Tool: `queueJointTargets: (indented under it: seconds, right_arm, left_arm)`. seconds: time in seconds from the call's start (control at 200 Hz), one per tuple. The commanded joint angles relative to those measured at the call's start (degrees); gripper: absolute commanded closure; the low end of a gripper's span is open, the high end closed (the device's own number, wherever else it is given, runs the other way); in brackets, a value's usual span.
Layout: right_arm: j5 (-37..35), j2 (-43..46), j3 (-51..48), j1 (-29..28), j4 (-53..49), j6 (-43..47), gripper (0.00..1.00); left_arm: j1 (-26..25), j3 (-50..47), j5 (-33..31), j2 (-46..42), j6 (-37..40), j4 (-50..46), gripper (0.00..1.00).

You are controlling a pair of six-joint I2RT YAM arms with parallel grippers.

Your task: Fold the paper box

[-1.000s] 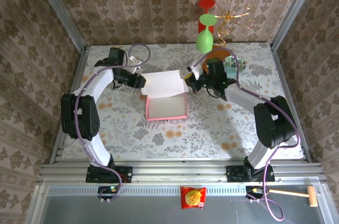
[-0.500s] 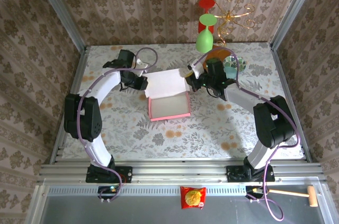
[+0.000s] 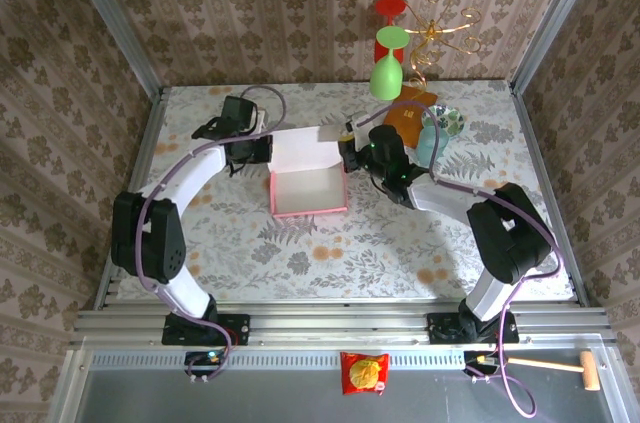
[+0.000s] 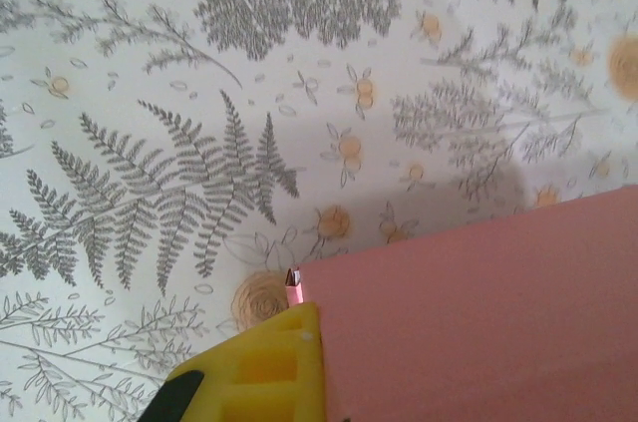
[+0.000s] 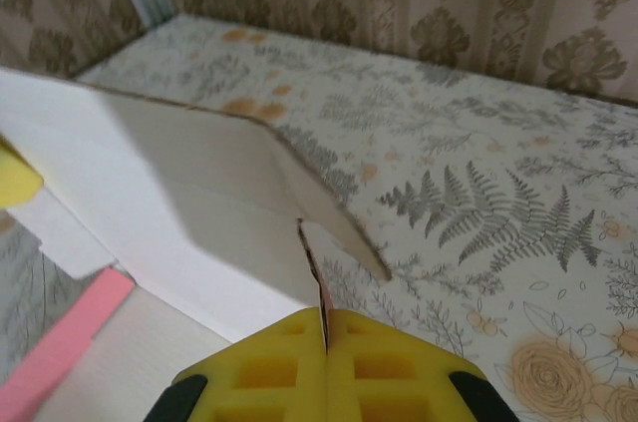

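The paper box (image 3: 308,191) sits open near the middle of the table (image 3: 300,253), its whitish flap raised toward 12 o'clock. The left gripper (image 3: 262,151) is pressed together on the pink wall at the box's 10 o'clock corner. The right gripper (image 3: 347,155) pinches the flap's edge at 2 o'clock, yellow fingers (image 5: 269,362) tight against the card

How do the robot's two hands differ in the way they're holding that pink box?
The left gripper clamps the paper box at its far left corner, while the right gripper clamps it at its far right. In its wrist view, the left gripper sits against the pink outer face, whereas the right gripper pinches the thin edge of a whitish flap. Both grippers are shut on the box.
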State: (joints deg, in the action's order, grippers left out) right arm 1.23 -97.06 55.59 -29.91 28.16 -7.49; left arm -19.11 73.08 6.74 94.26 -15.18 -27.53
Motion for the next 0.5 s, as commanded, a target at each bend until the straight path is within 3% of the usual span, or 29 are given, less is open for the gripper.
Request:
queueJointTargets:
  seconds: [0.0, 0.495]
  right_arm:
    - [-4.8, -2.6, -1.2, -0.2, 11.6, -8.6, 1.0]
    - [-3.6, -12.5, -2.7, -0.9, 23.4, -11.8, 1.0]
  left_arm:
    - [-0.2, -3.1, -1.0, -4.1, -7.1, 11.6, 1.0]
    - [-1.1, -15.2, -1.8, -6.2, -3.9, 31.6, 1.0]
